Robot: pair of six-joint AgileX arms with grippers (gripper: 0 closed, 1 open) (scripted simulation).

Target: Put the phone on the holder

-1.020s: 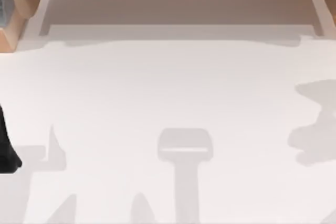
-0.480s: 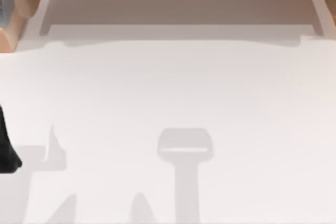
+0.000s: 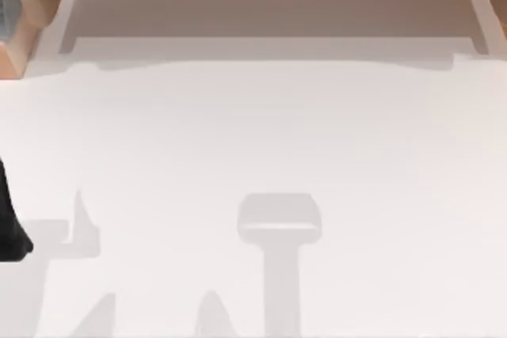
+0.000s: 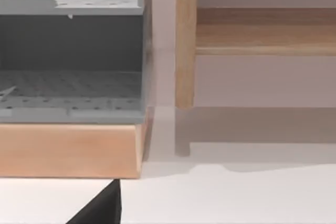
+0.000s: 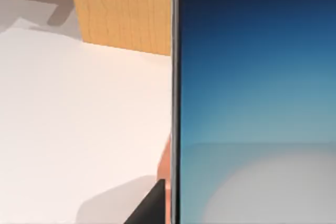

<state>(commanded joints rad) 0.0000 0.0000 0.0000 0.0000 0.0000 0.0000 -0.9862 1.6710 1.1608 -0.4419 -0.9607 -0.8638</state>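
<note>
phone (image 5: 254, 98) close before right wrist, wooden block (image 5: 121, 11) behind

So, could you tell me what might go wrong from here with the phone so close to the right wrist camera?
The phone covers about half the right wrist view, hiding what lies beyond it, so aiming it at a holder would be partly blind. A wooden block stands close beside the phone's edge, so a sideways swing could knock it. In the top view, the white table carries no visible holder, so the target's place is uncertain.
</note>
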